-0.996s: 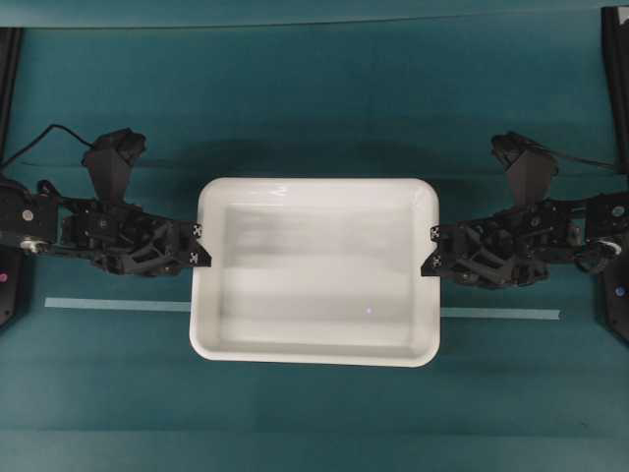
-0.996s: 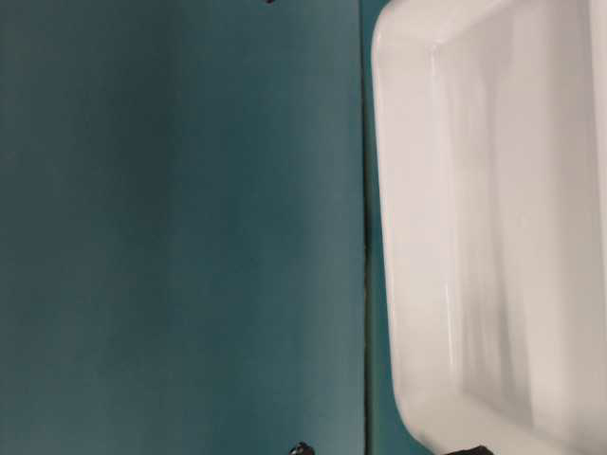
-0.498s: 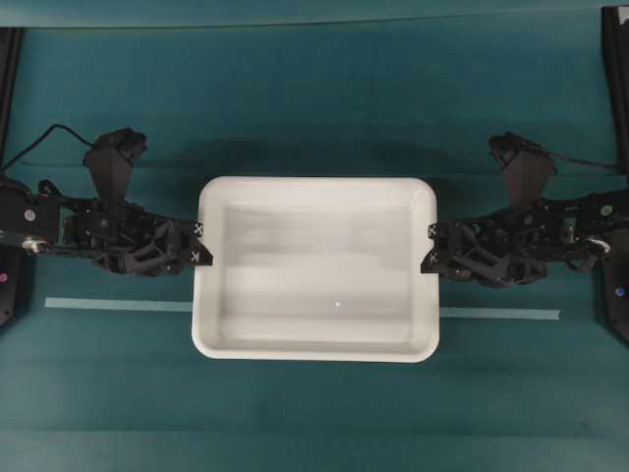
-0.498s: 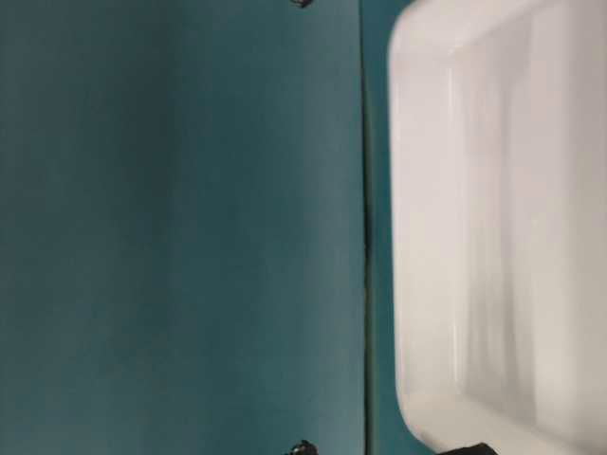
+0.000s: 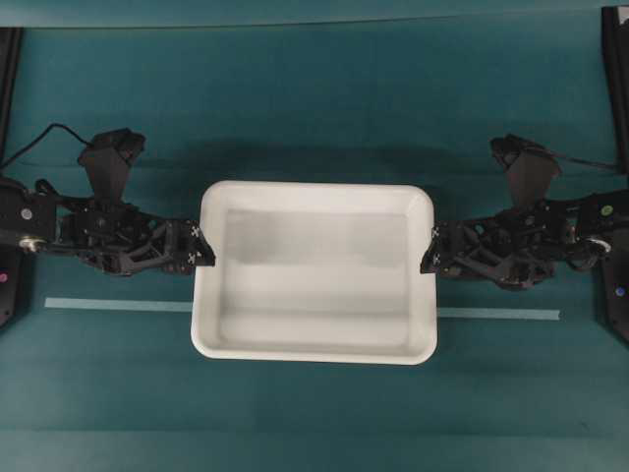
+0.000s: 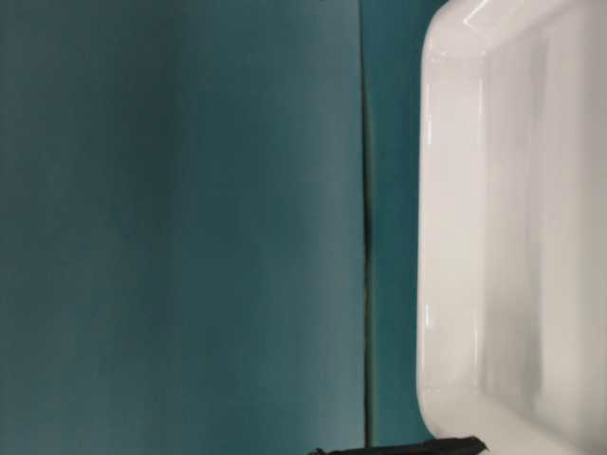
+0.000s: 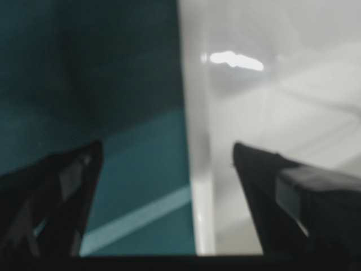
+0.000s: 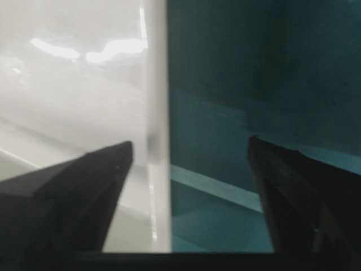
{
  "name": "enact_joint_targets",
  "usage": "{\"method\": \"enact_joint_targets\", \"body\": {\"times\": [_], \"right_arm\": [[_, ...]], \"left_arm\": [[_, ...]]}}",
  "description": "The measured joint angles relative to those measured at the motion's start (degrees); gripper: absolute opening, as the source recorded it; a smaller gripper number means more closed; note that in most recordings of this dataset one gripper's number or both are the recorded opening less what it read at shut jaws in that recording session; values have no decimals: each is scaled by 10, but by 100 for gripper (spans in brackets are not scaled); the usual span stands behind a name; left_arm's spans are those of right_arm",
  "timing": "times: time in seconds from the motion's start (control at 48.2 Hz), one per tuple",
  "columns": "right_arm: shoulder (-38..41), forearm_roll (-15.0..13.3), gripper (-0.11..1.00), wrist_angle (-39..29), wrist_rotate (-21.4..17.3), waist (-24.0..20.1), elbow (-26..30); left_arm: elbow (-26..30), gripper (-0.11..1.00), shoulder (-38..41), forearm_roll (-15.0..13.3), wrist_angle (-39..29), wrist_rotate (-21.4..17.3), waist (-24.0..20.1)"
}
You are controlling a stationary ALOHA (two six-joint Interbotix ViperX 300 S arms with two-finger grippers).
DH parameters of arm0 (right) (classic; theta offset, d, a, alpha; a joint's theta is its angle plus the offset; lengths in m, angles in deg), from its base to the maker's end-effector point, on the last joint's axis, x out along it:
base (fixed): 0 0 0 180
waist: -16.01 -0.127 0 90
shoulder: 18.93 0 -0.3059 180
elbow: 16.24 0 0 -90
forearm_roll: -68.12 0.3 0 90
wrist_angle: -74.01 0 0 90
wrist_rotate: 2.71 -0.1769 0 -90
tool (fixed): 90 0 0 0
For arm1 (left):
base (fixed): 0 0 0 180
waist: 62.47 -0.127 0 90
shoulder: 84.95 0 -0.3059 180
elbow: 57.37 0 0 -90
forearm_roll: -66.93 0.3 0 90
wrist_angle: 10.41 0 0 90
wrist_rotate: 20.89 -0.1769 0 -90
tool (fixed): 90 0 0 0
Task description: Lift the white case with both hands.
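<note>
The white case (image 5: 314, 285) lies flat on the teal cloth in the middle of the overhead view. My left gripper (image 5: 203, 258) is at its left short side and my right gripper (image 5: 428, 258) at its right short side. Both are open. In the left wrist view the case's rim (image 7: 197, 169) runs between the spread fingers (image 7: 67, 186) without touching them. The right wrist view shows the same: the rim (image 8: 158, 113) stands free between the wide-apart fingers (image 8: 84, 192). The table-level view shows the case (image 6: 512, 237) at the right.
A thin pale tape strip (image 5: 118, 305) runs across the cloth and passes under the case, reappearing on the right (image 5: 501, 314). Black frame posts stand at the far left (image 5: 8, 59) and far right (image 5: 614, 59). A cloth seam (image 6: 365, 237) shows in the table-level view.
Both grippers have gone from shut on the case's rim to open. The case has dropped back onto the cloth and looks slightly smaller from overhead.
</note>
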Motion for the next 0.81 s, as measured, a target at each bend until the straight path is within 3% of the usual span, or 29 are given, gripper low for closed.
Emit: {"method": "enact_joint_targets", "body": {"times": [0.394,0.581,0.809], "right_arm": [[-93,-8,90,-52,18,7,4],[-163,-57,90,-56,76,14,18],[-236,-122,89,-52,150,14,24]], "left_arm": [[9,94,-89,1,-38,-77,0],[2,94,-161,1,-50,-127,0],[0,93,-228,1,-51,-227,4]]}}
